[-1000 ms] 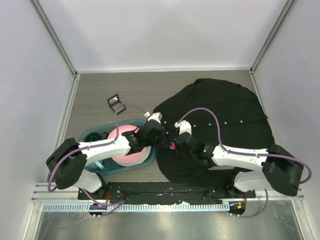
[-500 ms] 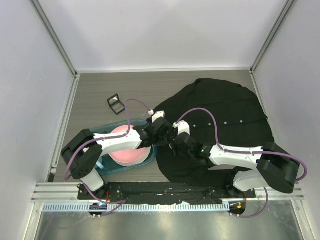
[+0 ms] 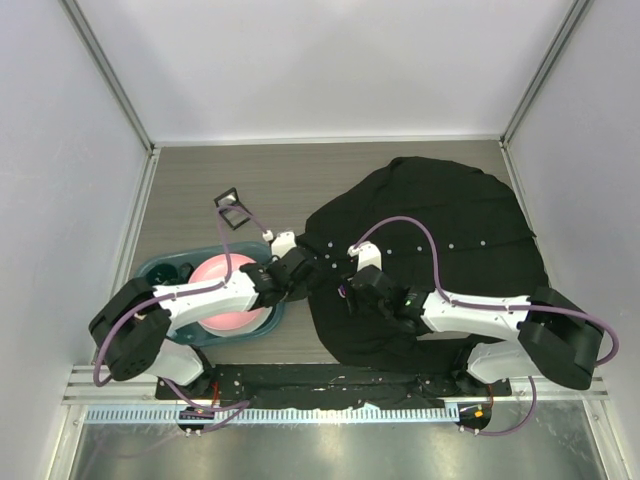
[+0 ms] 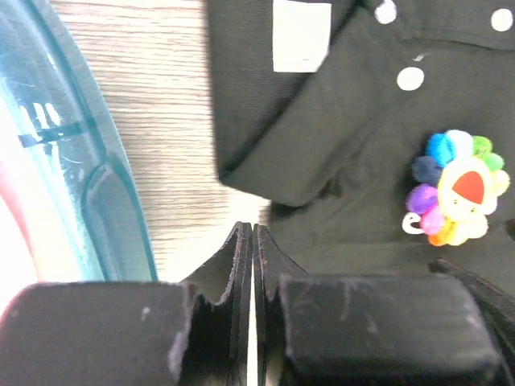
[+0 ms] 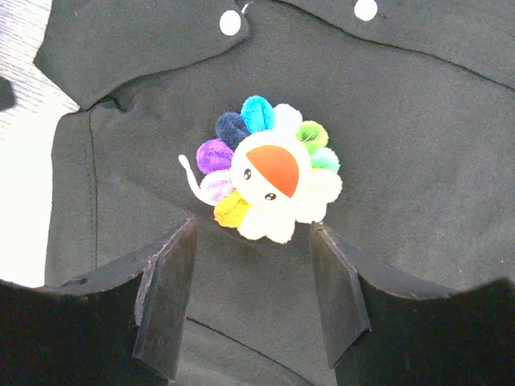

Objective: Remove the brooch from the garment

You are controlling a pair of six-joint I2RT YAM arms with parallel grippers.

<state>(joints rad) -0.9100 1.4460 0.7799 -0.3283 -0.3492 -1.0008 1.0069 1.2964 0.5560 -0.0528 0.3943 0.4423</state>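
Note:
The garment (image 3: 440, 220) is a black shirt with small white buttons, spread over the right half of the table. The brooch (image 5: 273, 173), a flower with multicoloured petals and a white face, is pinned to it near the collar. It also shows in the left wrist view (image 4: 455, 189). My right gripper (image 5: 253, 229) is open just over the cloth, with the brooch right ahead of its fingertips, which do not touch it. My left gripper (image 4: 253, 229) is shut and empty, at the shirt's left edge (image 4: 338, 121), left of the brooch. From above the two grippers, left (image 3: 303, 266) and right (image 3: 352, 285), sit close together.
A teal tray (image 3: 150, 272) with a pink plate (image 3: 225, 295) in it lies left of the shirt, under my left arm. A small black frame (image 3: 230, 203) stands behind it. Grey walls close off the table on three sides.
My left gripper has drawn back to the left, away from the right gripper. The teal tray with the plate now sits further left. The right gripper has barely moved.

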